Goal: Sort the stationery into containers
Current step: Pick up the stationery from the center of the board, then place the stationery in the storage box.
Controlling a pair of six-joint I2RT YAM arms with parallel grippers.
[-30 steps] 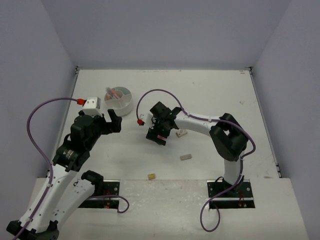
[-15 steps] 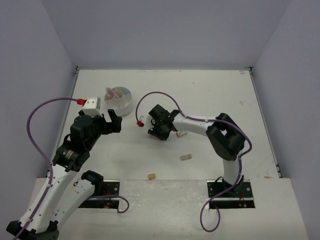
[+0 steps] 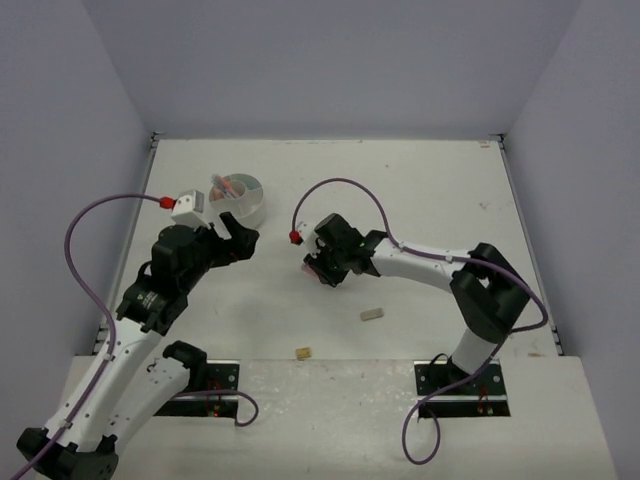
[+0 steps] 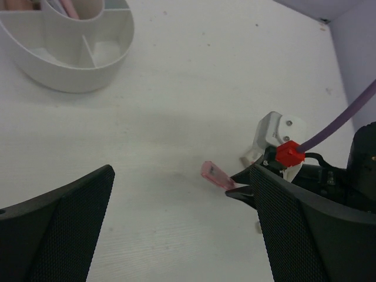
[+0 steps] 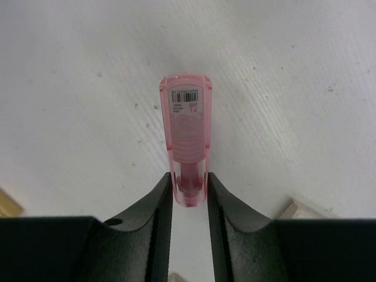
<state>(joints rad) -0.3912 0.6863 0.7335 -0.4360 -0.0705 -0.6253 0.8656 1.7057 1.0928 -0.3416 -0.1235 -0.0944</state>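
My right gripper (image 3: pixel 318 266) (image 5: pixel 188 189) is shut on the near end of a pink see-through clip-like piece (image 5: pixel 187 132) with a barcode label. In the left wrist view the pink piece (image 4: pixel 216 177) sticks out of the jaws, tilted just over the table. My left gripper (image 3: pixel 236 238) (image 4: pixel 182 235) stands wide open and holds nothing, left of the pink piece. The round white tub (image 3: pixel 256 212) (image 4: pixel 76 82), divided into compartments, sits at the back left. Pink pens (image 3: pixel 222 186) lean in it.
A grey eraser (image 3: pixel 372 314) lies right of the middle of the table. A tan eraser (image 3: pixel 302 352) lies near the front edge. A beige piece (image 5: pixel 301 209) lies close to my right finger. Grey walls stand around the table.
The right gripper went from open to shut on the pink piece, and the right arm rose slightly over the table. The left arm moved slightly right and forward, still open.
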